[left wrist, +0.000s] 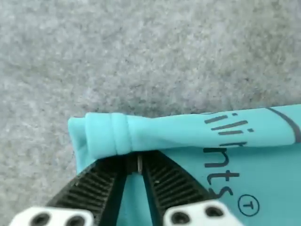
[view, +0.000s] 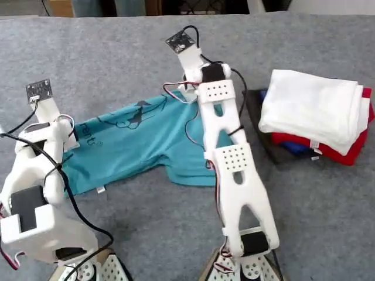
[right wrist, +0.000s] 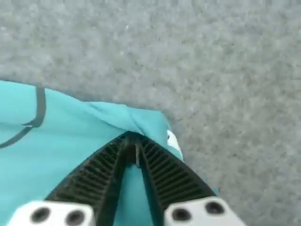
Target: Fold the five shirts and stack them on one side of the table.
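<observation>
Inside left tool (left wrist: 134, 162), right tool (right wrist: 133, 143) tips: teal shirt (view: 135, 146) edges.

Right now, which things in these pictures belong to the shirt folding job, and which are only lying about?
Belongs to the job:
- teal shirt, gripped by the left gripper and the right gripper
- stack of folded shirts, white on top

Only lying about:
- grey table cover

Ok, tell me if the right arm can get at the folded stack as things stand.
Probably not right now: the right hand is shut on the teal shirt. Otherwise bare table separates it from the stack.
</observation>
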